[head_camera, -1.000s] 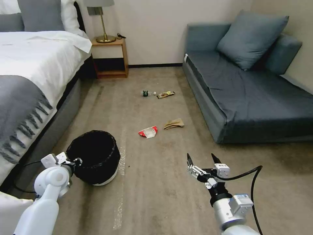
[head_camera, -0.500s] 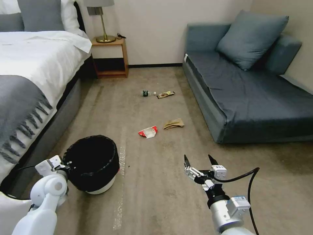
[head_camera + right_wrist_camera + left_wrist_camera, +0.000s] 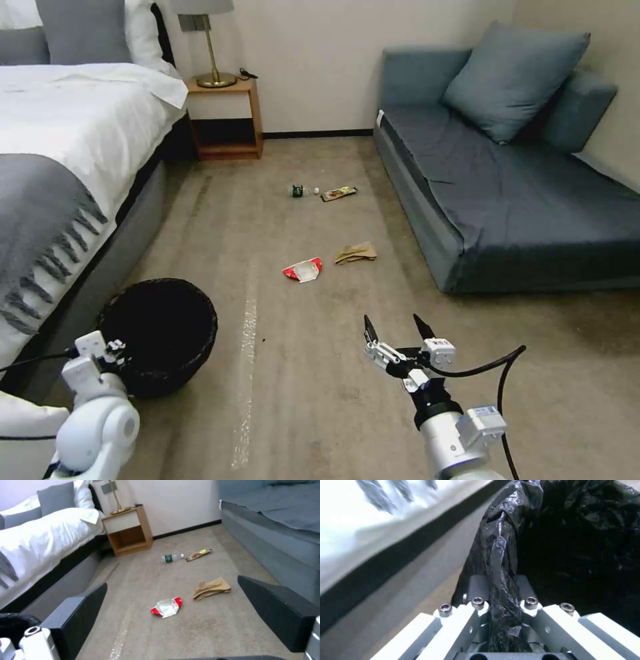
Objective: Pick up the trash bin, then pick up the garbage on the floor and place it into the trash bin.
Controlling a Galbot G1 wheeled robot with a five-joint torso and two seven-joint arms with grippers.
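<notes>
Black liner plastic is bunching between my left gripper [image 3: 501, 620] fingers, which are clamping the trash bin [image 3: 160, 333] rim by the bed. I'm keeping my right gripper [image 3: 398, 332] spread; the red-and-white packet [image 3: 166, 607] is lying straight ahead of it, probably the nearest piece.

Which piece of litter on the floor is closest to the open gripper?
The red-and-white packet, nearest the right gripper; the tan paper bag lies just beyond.
</notes>
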